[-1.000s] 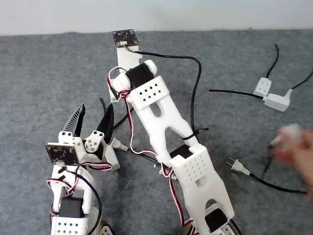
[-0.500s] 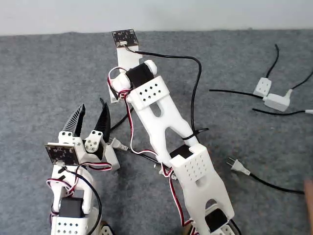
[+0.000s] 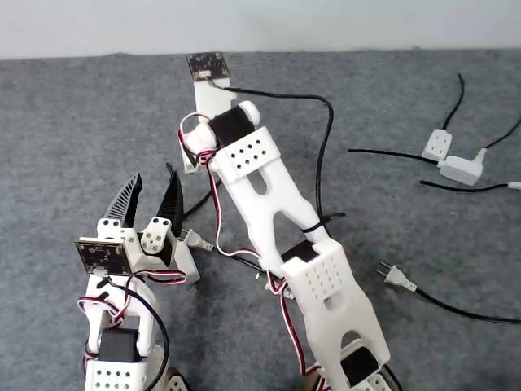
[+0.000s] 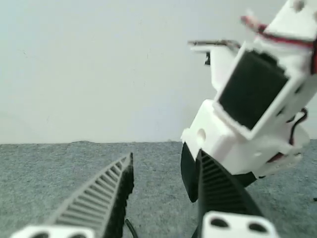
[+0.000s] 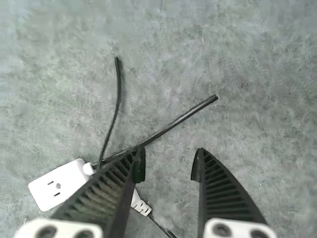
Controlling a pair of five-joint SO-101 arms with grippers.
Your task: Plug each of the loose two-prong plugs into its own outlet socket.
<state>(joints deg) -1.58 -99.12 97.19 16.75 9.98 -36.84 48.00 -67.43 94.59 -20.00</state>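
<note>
Right wrist view: right jaws open above a loose plug [image 5: 141,206] (left jaws gape empty too); seemingly waiting in place while a person sets out the cords.

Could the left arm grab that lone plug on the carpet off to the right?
Probably not as things stand. The plug lies beyond the right arm, whose outstretched links cross between it and the left gripper. That gripper is open, but would have to go over or around the arm.
</note>
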